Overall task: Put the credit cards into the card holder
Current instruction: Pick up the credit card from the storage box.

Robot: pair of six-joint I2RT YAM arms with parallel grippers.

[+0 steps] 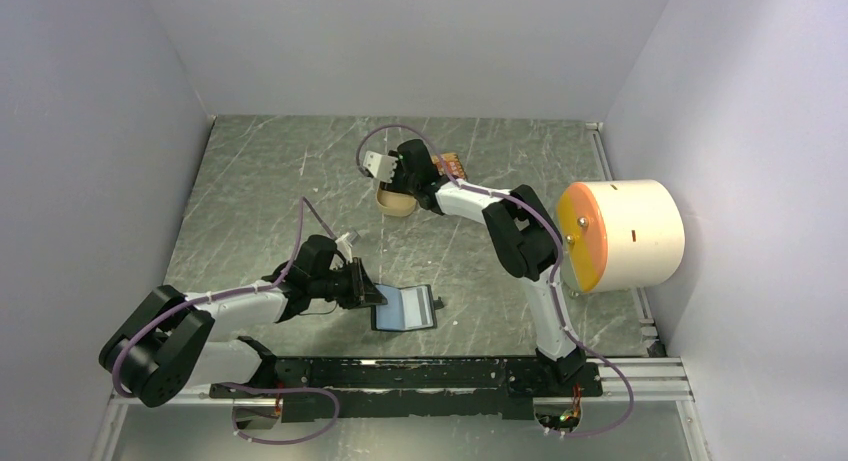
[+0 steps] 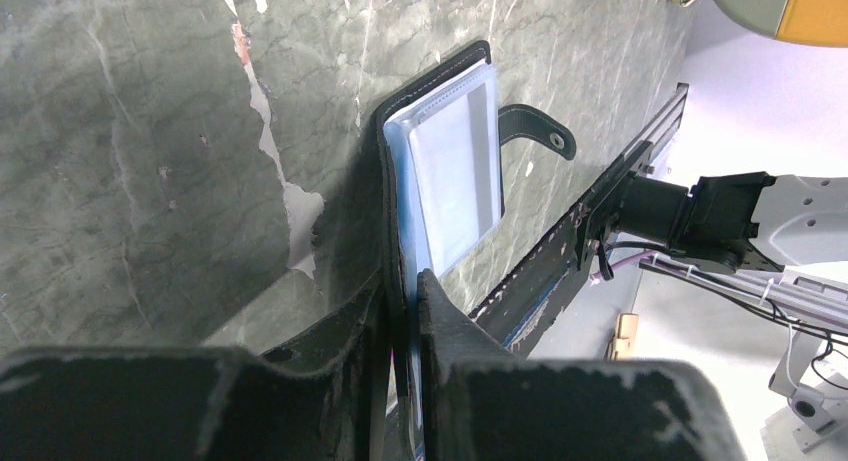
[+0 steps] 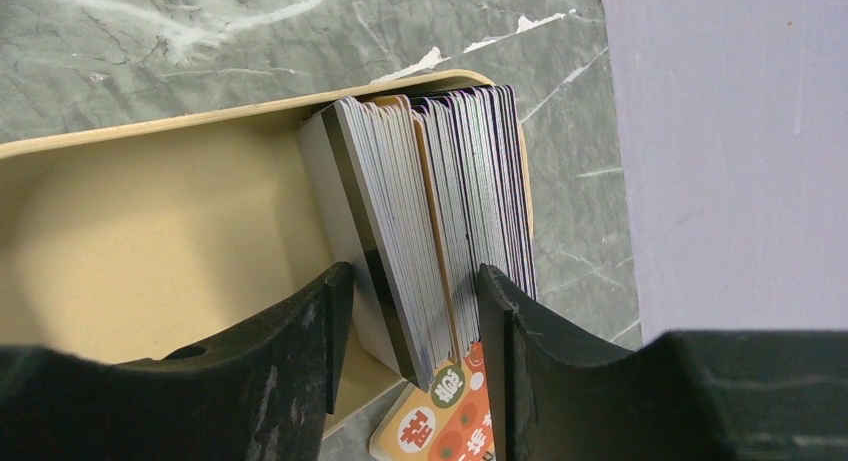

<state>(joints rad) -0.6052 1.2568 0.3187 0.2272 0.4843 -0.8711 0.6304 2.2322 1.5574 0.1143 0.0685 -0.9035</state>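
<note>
The credit cards point(image 3: 430, 231) stood on edge as a stack in the tan tin point(image 3: 150, 211), well apart on the table point(image 1: 270, 181) from the card holder point(image 2: 450, 171). The right end effector point(image 3: 415, 276) straddled the stack, probably to pinch cards out (actual contact unclear). The left end effector point(image 2: 403, 286) clamped the holder's cover edge, apparently keeping it spread open for loading.

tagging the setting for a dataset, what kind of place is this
Probably a lab robot test cell: plain white walls box in a scratched marble-look table, with the left arm and right arm bolted to a black rail.
</note>
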